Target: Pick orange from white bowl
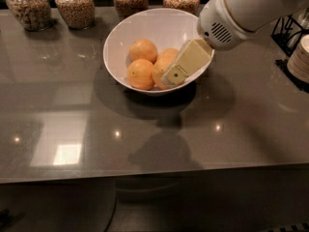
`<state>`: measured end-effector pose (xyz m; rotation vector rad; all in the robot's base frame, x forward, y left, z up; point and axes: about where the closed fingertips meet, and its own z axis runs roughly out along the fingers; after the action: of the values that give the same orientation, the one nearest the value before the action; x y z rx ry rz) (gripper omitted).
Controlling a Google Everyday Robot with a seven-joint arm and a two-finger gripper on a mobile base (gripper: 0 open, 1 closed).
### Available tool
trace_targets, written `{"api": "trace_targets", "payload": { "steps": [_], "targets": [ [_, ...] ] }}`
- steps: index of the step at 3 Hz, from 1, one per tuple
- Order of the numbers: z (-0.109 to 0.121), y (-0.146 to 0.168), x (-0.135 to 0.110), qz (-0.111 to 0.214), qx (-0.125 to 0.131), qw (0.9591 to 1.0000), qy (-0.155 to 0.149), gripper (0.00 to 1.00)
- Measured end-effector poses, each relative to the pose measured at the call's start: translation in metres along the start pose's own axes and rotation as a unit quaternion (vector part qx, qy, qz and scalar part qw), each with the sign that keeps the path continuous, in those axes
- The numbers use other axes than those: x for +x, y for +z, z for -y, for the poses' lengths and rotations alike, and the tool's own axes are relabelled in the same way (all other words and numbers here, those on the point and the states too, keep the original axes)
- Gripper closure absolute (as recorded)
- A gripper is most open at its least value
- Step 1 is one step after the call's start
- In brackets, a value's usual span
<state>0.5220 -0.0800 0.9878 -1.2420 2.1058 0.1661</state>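
Reaching in from the upper right, our gripper [173, 75] hangs over the near right rim of the white bowl [116, 42], its cream-coloured tip at the rightmost orange [161, 67], one of four oranges bunched in the bowl's bottom with the front orange [141, 74] and the rear orange [143, 50]. The claw is fully open and has hold of nothing; from this angle we cannot tell whether it touches the fruit. All four oranges lie inside the bowl, which stands on the grey countertop [145, 144] in front of a row of grain-filled glass jars [75, 6]. We judge this to be the closing approach of the pick: the next move calls for bracketing one orange cleanly, without wedging against its neighbours or the rim, then gripping and lifting straight up. We can read no brand, label or writing anywhere.
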Motion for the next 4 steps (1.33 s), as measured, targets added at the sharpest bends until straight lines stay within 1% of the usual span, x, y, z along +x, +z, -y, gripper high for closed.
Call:
{"api": "trace_targets", "payload": {
  "steps": [1,2,3,4],
  "targets": [
    [0.011,0.013,-0.012,0.039,0.023,0.9974,0.056,0.0],
    [0.016,0.028,-0.016,0.055,0.024,0.9929,0.102,0.12],
    [0.017,0.043,-0.018,0.06,0.013,0.9895,0.131,0.2],
    [0.015,0.056,-0.017,0.058,0.002,0.9866,0.153,0.22]
  ]
}}
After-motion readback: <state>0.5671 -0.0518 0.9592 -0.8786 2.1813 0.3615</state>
